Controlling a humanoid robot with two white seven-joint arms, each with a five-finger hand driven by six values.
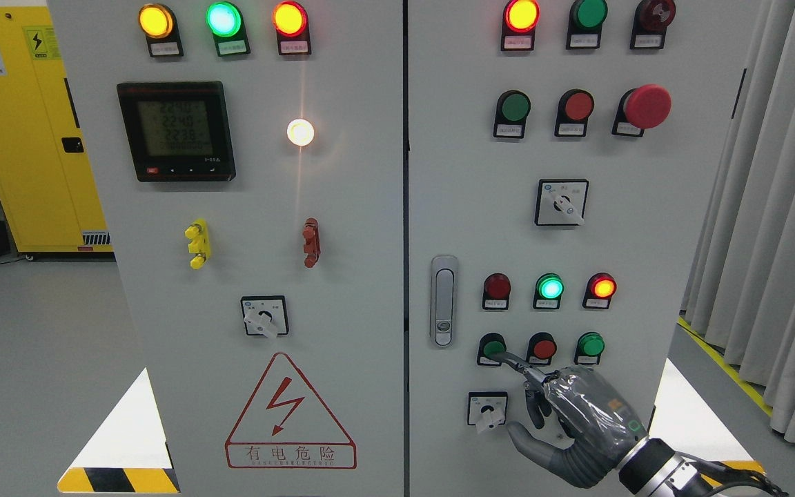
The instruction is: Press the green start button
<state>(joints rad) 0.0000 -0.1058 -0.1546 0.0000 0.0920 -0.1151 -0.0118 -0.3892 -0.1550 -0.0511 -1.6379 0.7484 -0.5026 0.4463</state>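
Note:
My right hand (563, 414) comes in from the lower right in front of the right cabinet door. Its index finger (511, 360) is stretched out and its tip touches the green push button (488, 347) at the left of the lower button row. The other fingers are curled and hold nothing. A red button (542, 347) and a second green button (590, 344) sit to the right in the same row. Above them a green lamp (549, 286) is lit, between a dark red lamp (497, 286) and a lit red lamp (602, 286).
A rotary switch (488, 410) sits just left of my hand, and a door handle (444, 300) is left of the buttons. A red mushroom stop button (646, 106) is higher up. Grey curtains (777, 207) hang at the right. A yellow cabinet (18, 131) stands at the far left.

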